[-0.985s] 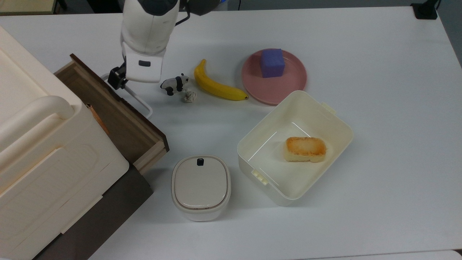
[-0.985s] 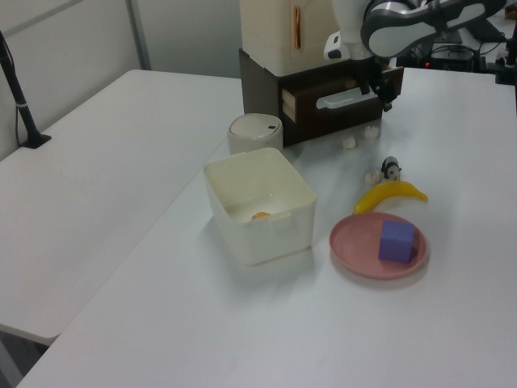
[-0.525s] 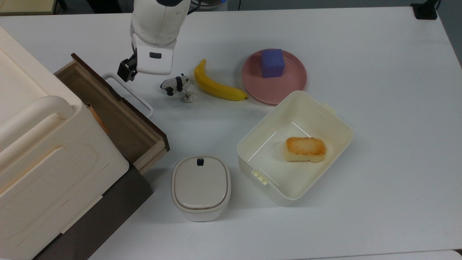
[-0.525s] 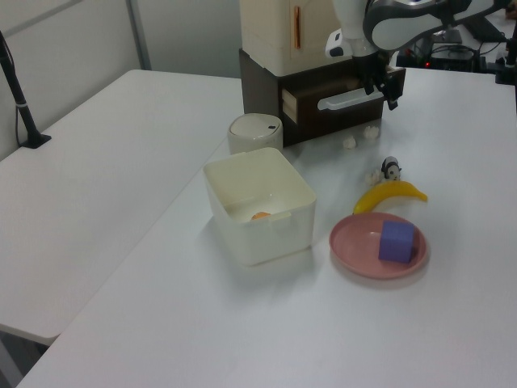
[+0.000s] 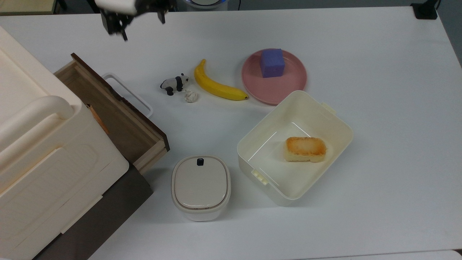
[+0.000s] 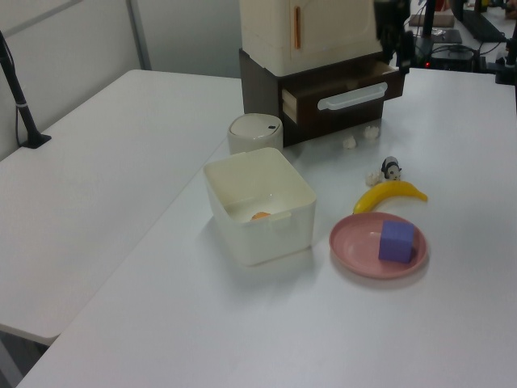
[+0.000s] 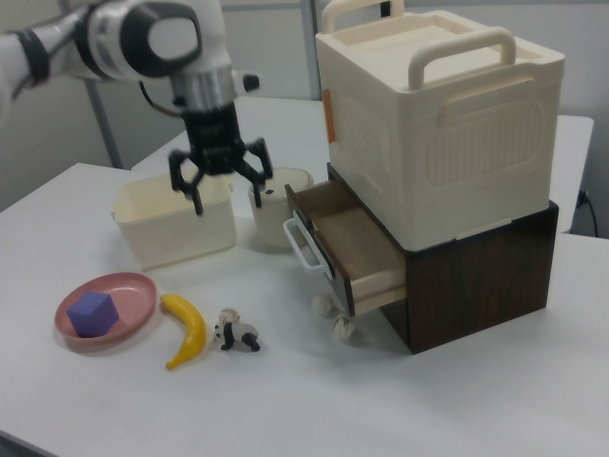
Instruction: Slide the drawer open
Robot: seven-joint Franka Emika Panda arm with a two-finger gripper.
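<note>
The wooden drawer (image 5: 119, 119) stands pulled out of the dark cabinet, showing its tan inside. Its dark front panel (image 6: 343, 97) carries a white loop handle (image 5: 128, 94), and nothing touches that handle. My gripper (image 7: 224, 186) hangs open and empty, raised well above the table. In the right view it is to the left of the drawer (image 7: 352, 243) and its handle (image 7: 303, 243). In the top view the gripper (image 5: 139, 18) sits at the upper edge, beyond the drawer's far corner.
A big cream box (image 5: 43, 144) sits on the cabinet. In front of the drawer lie a panda figure (image 5: 175, 84), a paper ball (image 5: 190, 96) and a banana (image 5: 216, 86). Farther off are a pink plate (image 5: 285, 90) with a blue cube (image 5: 272, 62), a cream tub (image 5: 335, 122) and a lidded pot (image 5: 200, 186).
My gripper has left the white handle and risen up and away toward the top view's upper edge. The drawer has stayed pulled out where it was.
</note>
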